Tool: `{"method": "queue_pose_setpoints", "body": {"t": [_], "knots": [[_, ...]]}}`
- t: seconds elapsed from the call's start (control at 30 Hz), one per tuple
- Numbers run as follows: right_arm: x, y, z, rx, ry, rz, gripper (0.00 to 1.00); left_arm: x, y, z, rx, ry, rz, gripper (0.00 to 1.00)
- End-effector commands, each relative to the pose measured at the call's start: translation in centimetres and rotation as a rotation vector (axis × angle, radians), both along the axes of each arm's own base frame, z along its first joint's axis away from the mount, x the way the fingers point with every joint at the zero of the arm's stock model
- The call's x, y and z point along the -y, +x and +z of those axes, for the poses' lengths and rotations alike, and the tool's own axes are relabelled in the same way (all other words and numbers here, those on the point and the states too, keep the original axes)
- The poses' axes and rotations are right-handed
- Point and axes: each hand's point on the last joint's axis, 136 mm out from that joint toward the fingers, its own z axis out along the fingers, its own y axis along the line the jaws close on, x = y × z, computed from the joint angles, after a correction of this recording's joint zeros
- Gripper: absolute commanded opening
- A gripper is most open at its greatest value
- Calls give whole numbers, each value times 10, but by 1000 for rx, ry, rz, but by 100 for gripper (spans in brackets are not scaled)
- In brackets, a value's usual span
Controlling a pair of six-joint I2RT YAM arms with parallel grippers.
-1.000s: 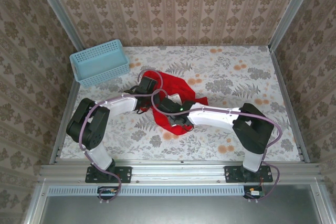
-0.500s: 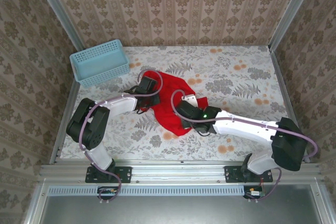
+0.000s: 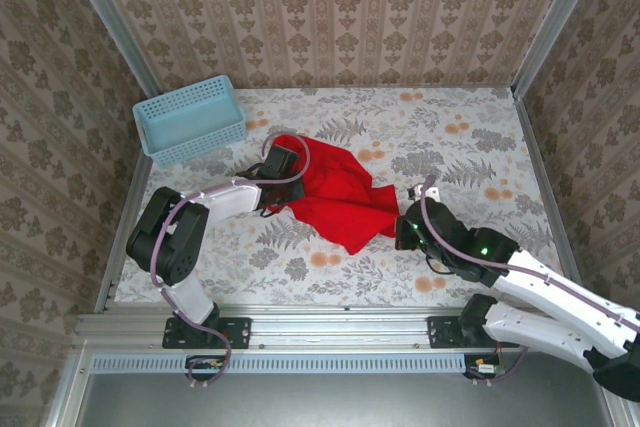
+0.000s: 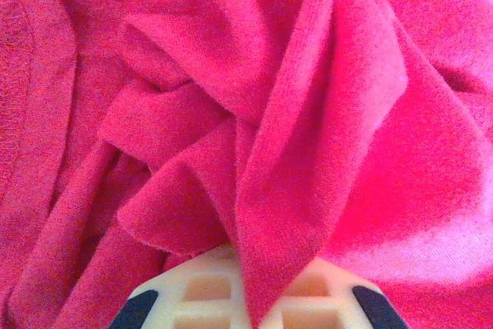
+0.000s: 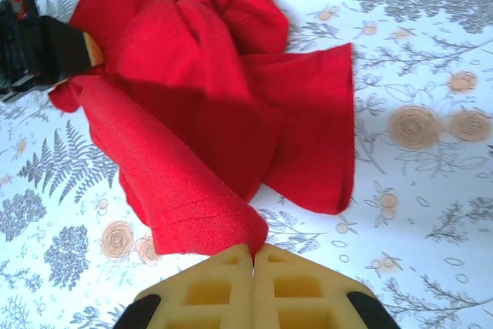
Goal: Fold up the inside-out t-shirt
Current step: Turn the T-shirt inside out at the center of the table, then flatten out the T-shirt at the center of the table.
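The inside-out t-shirt (image 3: 335, 195) is bright red and lies crumpled across the middle of the floral table, drawn out into a band between my two grippers. My left gripper (image 3: 284, 195) is shut on the shirt's left part; in the left wrist view a fold of red cloth (image 4: 293, 152) runs down between its cream fingers (image 4: 200, 287). My right gripper (image 3: 402, 233) is shut on a rolled edge of the shirt (image 5: 192, 190), pinched at its yellow fingertips (image 5: 253, 252). The right wrist view also shows the left gripper (image 5: 94, 49) at the shirt's far end.
A light blue plastic basket (image 3: 190, 119) stands at the table's back left corner. Patterned walls close the table on three sides. Bare floral tabletop (image 3: 470, 147) stretches to the right and behind the shirt.
My right arm has swung right and up, pulling its pinched shirt edge along and stretching the cloth out. The left gripper has stayed where it was.
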Motion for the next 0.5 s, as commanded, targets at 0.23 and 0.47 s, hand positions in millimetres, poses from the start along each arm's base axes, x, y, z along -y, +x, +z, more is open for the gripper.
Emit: {"method": "queue_pose_setpoints", "body": {"t": [0.23, 0.47], "knots": [[95, 15, 31, 5, -95, -278, 0, 54, -48, 62, 65, -90, -191, 7], [131, 22, 58, 32, -44, -404, 0, 5, -90, 64, 67, -25, -153, 44]]}}
